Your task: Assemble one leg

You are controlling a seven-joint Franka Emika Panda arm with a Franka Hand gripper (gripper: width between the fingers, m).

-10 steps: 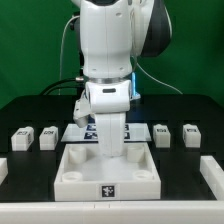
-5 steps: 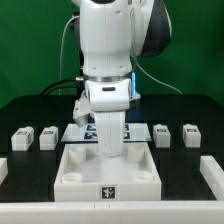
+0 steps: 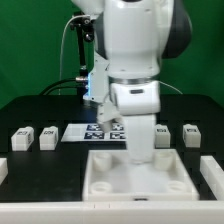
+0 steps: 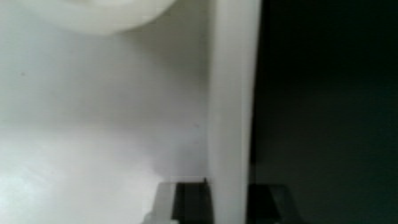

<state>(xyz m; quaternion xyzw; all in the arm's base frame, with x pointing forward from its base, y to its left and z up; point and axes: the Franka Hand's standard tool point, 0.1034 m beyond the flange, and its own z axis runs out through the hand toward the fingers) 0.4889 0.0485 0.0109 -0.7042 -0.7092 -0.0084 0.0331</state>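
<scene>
- Leg (image 3: 47, 137), at 9 o'clock from the gripper (image 3: 143, 156): probably light, stiff, smooth plastic; pinch its flat sides.
- Gripper low in the tray (image 3: 108, 180); whether its jaws hold anything is unclear.
- Another leg (image 3: 190, 133) at 3 o'clock.

Leftmost leg (image 3: 21, 138), second leg (image 3: 47, 136), rightmost leg (image 3: 190, 133): small white tagged blocks (alike), lying in row.

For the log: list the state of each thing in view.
End effector: lowered into the panel, opening unclear.
Panel: lying flat, no leg visibly fitted.
Legs: loose, lying apart from the panel.
Marker board: flat, partly hidden by the arm.
</scene>
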